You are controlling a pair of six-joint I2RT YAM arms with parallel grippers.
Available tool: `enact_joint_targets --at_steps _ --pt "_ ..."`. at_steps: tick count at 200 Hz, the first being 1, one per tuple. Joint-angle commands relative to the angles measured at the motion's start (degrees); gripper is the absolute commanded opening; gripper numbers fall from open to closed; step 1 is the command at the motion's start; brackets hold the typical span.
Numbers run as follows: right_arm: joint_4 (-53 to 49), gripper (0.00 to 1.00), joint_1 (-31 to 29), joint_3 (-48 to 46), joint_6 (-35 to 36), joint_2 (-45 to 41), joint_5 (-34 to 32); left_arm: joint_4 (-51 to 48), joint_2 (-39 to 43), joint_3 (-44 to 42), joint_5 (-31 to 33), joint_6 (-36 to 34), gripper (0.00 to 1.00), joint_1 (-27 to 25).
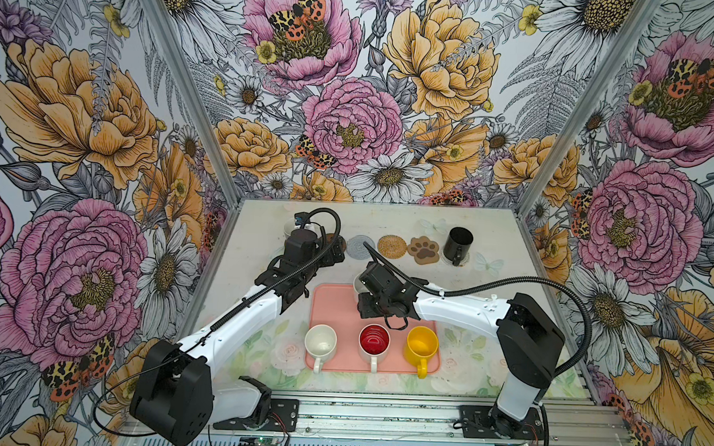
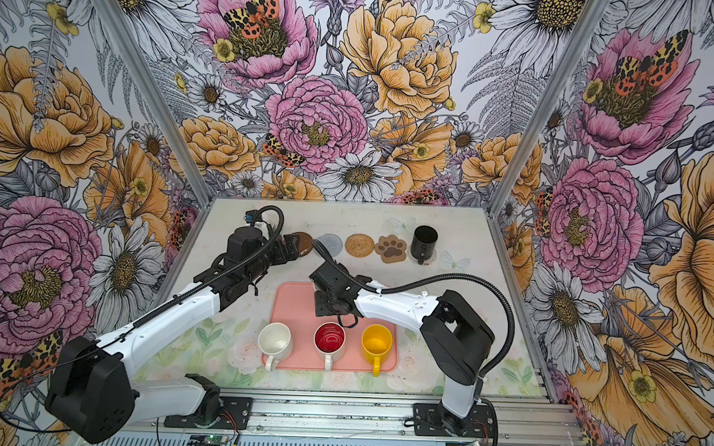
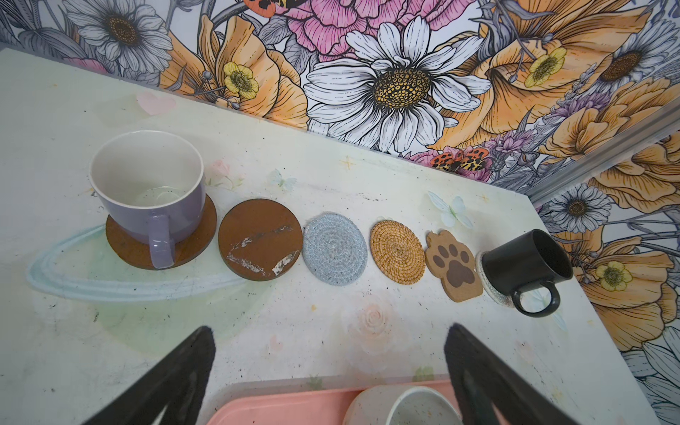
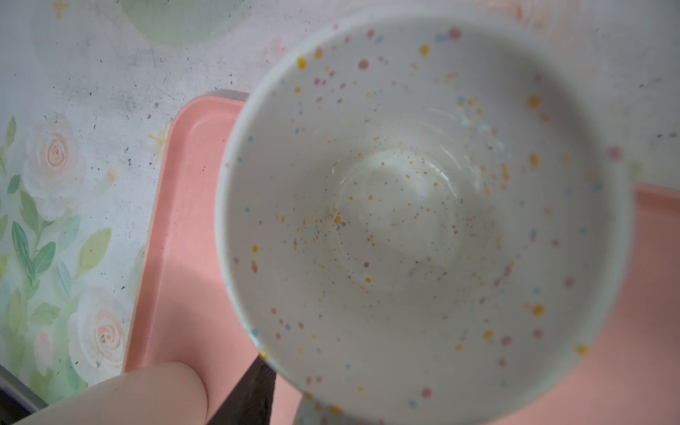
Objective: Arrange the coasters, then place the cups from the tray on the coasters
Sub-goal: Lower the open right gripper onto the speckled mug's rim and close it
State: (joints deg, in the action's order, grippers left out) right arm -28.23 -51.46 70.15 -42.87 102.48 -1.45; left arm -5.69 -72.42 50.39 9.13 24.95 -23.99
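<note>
Coasters run in a line along the back. At the left end the lavender mug (image 3: 147,191) stands on a brown disc (image 3: 191,244), set toward its far edge. Next come the second disc (image 3: 259,239), grey mat (image 3: 335,254), rattan mat (image 3: 397,252) and paw (image 3: 454,265), all bare. Last is the black mug (image 3: 526,261) on the pale mat (image 3: 495,297), which peeks out on one side only. The left gripper (image 3: 330,331) hangs near the second disc, jaws spread wide, holding nothing.

On the tray (image 1: 331,301), the white mug (image 1: 320,343), red mug (image 1: 374,340) and yellow mug (image 1: 421,343) wait along the near edge. The speckled mug (image 4: 404,202) is at the far edge, under the right gripper (image 1: 363,299). One finger (image 4: 254,390) shows just outside the rim; whether the jaws have closed on the wall I cannot tell.

Risks, as I judge them: a thin hold on the rim could let the mug swing or slip in the carry. The left gripper sits near the likely path to the bare coasters, so the arms could clash. The mats look light and lie nearly touching, so a mug dragged or set down off-centre could shove one into its neighbour.
</note>
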Motion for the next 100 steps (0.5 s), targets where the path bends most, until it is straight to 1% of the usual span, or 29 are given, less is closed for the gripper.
enact_joint_targets --at_steps 1,100 --pt "0.13 0.50 0.96 0.85 -0.69 1.31 -0.93 1.76 0.18 -0.68 -1.63 -0.35 0.99 0.78" --pt "0.18 0.38 2.27 1.01 -0.28 2.20 -1.40 2.03 -0.94 -0.56 -2.18 0.01 0.99 1.13"
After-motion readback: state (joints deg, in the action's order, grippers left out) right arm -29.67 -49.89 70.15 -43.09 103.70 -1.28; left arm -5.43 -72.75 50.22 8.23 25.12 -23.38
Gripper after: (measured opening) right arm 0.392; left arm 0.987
